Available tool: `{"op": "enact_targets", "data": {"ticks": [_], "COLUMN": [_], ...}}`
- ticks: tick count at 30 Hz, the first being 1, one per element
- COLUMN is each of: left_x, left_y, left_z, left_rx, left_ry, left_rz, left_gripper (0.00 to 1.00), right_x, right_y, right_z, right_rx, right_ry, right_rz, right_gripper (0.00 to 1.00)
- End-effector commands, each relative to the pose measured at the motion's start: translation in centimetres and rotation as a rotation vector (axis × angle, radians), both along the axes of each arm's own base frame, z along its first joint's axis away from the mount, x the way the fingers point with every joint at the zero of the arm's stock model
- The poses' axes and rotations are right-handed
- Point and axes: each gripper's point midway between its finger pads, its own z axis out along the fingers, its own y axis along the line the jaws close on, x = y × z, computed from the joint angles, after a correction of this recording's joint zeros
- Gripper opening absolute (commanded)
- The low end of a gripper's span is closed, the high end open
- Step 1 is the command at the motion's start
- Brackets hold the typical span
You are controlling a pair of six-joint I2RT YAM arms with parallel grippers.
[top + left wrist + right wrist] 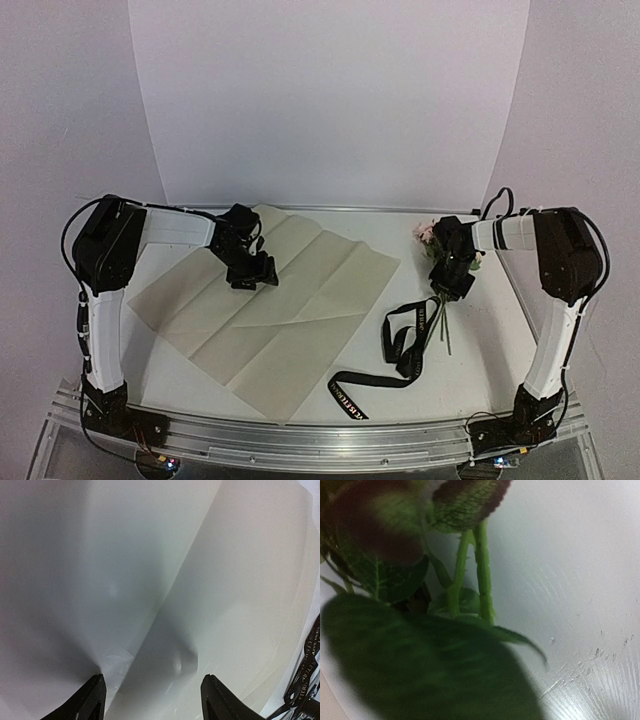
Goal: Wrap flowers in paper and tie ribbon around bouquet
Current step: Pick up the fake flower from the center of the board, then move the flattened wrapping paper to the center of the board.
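The tan paper [290,310] lies spread flat on the left and middle of the table. My left gripper [252,278] is low over its upper part, open, with bare paper [165,580] between its black fingertips [92,700] and nothing held. The flowers [428,233] lie at the right, blooms toward the back and thin stems [443,335] pointing toward the near edge. My right gripper [455,280] is down on the bunch's middle. In the right wrist view, dark leaves [420,665] and green stems [481,570] fill the frame and hide the fingers. The black ribbon [402,345] lies looped beside the stems.
One ribbon tail [350,395] runs toward the near edge next to the paper's corner. The ribbon's lettering [307,680] shows at the right edge of the left wrist view. A pale curved backdrop [330,100] walls the back and both sides.
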Motion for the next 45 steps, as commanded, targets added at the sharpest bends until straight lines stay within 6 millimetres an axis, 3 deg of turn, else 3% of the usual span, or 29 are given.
{"op": "enact_targets", "data": {"ticks": [1, 8, 19, 23, 28, 34, 38, 45], "left_x": [1.1, 1.5, 1.8, 2.1, 2.5, 2.1, 1.5, 1.9], "left_y": [-0.5, -0.6, -0.8, -1.0, -1.2, -0.5, -1.4, -4.8], "left_z": [2.7, 3.0, 3.5, 4.7, 7.1, 9.2, 8.6, 4.3], "left_rx": [-0.043, -0.039, -0.045, -0.058, -0.088, -0.112, -0.155, -0.145], "left_ry": [-0.049, -0.055, -0.063, -0.083, -0.122, -0.154, -0.136, -0.077], "left_rz": [0.001, 0.005, 0.004, 0.006, 0.016, 0.048, 0.003, -0.071], "left_gripper": [0.68, 0.68, 0.68, 0.68, 0.69, 0.69, 0.70, 0.68], "right_x": [-1.6, -1.2, -1.4, -1.5, -1.5, -0.6, 1.1, 3.4], "right_y": [-1.1, -1.0, -2.0, -1.2, 1.5, 8.6, 12.8, 17.3], "right_z": [0.0, 2.2, 8.6, 11.7, 15.2, 17.8, 18.2, 18.5], "right_rx": [-0.059, -0.094, -0.203, -0.212, -0.175, -0.105, -0.054, 0.054], "right_ry": [0.035, -0.013, -0.104, -0.158, -0.230, -0.316, -0.355, -0.416], "right_rz": [0.020, 0.089, 0.193, 0.245, 0.319, 0.461, 0.512, 0.550], "right_gripper": [0.23, 0.00, 0.00, 0.00, 0.00, 0.00, 0.00, 0.00]}}
